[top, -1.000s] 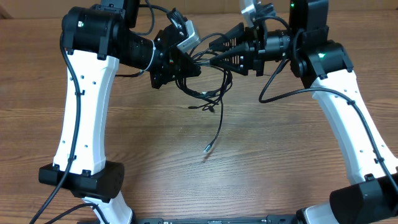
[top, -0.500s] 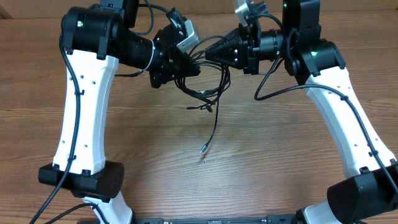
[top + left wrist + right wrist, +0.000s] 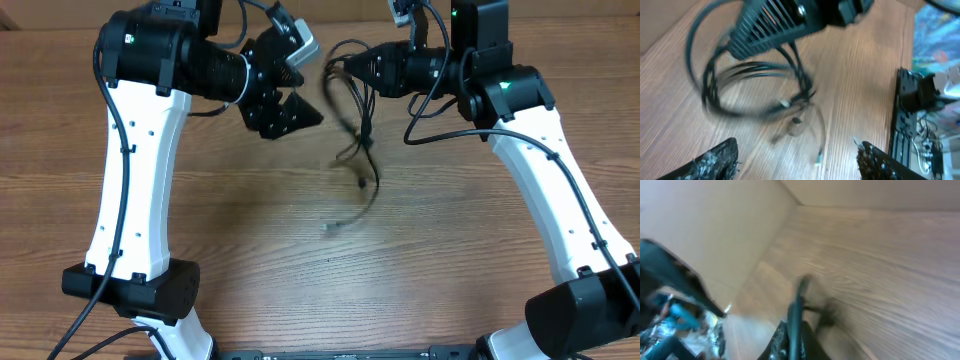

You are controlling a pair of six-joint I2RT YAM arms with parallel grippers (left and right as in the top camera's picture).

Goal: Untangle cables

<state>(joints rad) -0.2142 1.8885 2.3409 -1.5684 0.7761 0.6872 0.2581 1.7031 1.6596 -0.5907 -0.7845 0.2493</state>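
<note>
From left wrist: right fingers (image 3: 760,27) seemingly gripping cables (image 3: 707,87).

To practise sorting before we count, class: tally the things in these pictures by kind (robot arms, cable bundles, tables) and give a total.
Robot arms: 2, the left arm and the right arm
Cable bundles: 1, the cable bundle held in the right arm's fingers; strands too blurred to count
Tables: 1, the table
Total: 4
</note>
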